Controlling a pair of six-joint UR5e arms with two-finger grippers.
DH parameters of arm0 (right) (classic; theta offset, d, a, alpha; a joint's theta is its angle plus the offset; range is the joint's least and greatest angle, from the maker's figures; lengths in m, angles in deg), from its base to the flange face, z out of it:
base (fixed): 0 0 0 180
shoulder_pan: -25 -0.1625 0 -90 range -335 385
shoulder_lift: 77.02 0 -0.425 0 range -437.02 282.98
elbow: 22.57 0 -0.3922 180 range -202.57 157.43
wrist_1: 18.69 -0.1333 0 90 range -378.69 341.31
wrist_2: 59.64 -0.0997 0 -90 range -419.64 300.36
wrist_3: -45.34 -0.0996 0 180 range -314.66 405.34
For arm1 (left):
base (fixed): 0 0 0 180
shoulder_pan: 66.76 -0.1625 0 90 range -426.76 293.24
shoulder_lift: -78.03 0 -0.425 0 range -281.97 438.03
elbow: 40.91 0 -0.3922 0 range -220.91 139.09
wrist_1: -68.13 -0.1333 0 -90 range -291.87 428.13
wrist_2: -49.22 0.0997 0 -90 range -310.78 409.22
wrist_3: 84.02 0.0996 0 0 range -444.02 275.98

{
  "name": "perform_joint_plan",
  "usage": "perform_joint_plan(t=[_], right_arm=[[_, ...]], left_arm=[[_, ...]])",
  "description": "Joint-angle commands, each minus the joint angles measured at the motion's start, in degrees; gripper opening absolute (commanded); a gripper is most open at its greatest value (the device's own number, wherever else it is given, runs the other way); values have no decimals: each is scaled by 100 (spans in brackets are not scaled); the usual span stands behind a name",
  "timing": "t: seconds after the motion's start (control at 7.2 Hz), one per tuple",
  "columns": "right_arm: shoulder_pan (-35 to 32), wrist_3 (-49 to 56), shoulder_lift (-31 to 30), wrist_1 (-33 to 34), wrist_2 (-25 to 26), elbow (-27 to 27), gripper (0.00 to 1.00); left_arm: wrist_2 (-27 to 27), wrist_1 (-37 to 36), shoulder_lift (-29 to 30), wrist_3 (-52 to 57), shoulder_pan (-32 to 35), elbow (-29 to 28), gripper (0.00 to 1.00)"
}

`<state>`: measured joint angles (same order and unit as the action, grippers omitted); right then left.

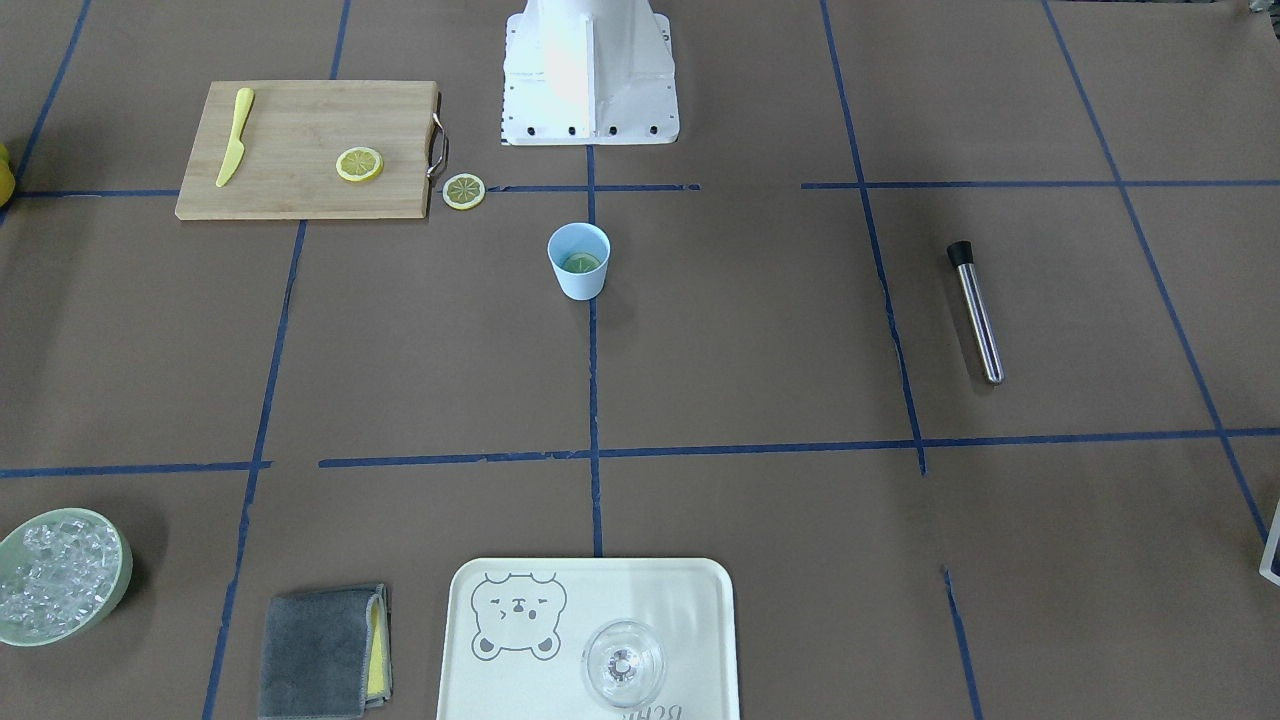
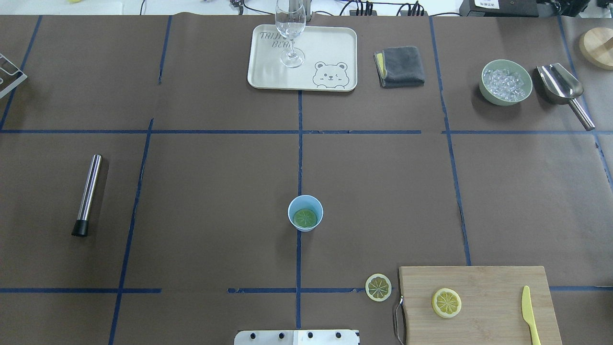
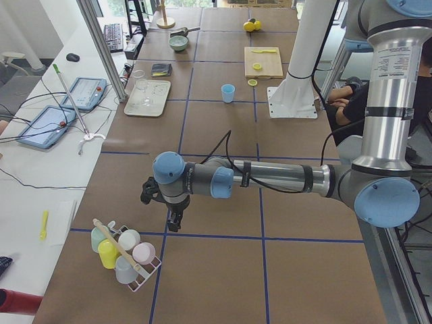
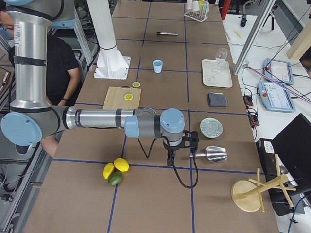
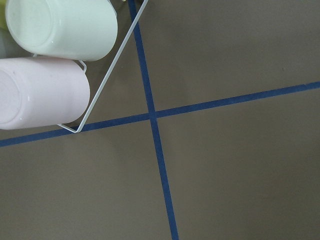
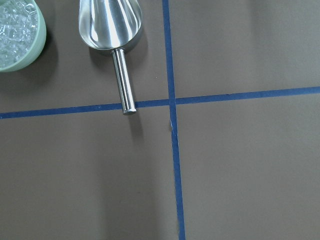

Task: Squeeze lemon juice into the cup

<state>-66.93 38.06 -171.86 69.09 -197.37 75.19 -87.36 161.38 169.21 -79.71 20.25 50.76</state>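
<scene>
Mid-tabletop: the cup stands upright on the centre blue tape line of the brown tabletop, a little out from the robot base. The lemon lies flat in the bottom of the cup and looks greenish against the blue wall.

To the cup's robot-right, nearer the base: cutting board with a second slice lying on it. A third slice is on the tabletop just beside the board's handle end. The yellow knife is at the board's end farthest from the cup.

To the cup's robot-left, well apart: steel tube with black cap, lying flat.

Beyond the cup, across from the base: tray with a stemmed glass upright on it. Further robot-right of that are the bowl of ice and the metal scoop.

The left hand is well apart from the cup, toward the robot-left end, pointing down just beside a wire rack of pastel cups. Finger spread: fully open.

The right hand is well apart from the cup, toward the robot-right end, pointing down near the scoop. Finger spread: fully open.
</scene>
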Motion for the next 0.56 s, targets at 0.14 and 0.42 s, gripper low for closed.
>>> perform_joint_plan(t=[0.14, 0.42], right_arm=[[0, 7, -8, -16, 0, 15, 100], [0, 7, 1, -16, 0, 6, 100]], left_arm=[[0, 0, -4, 0, 0, -17, 100], [0, 0, -4, -106, 0, -9, 100]])
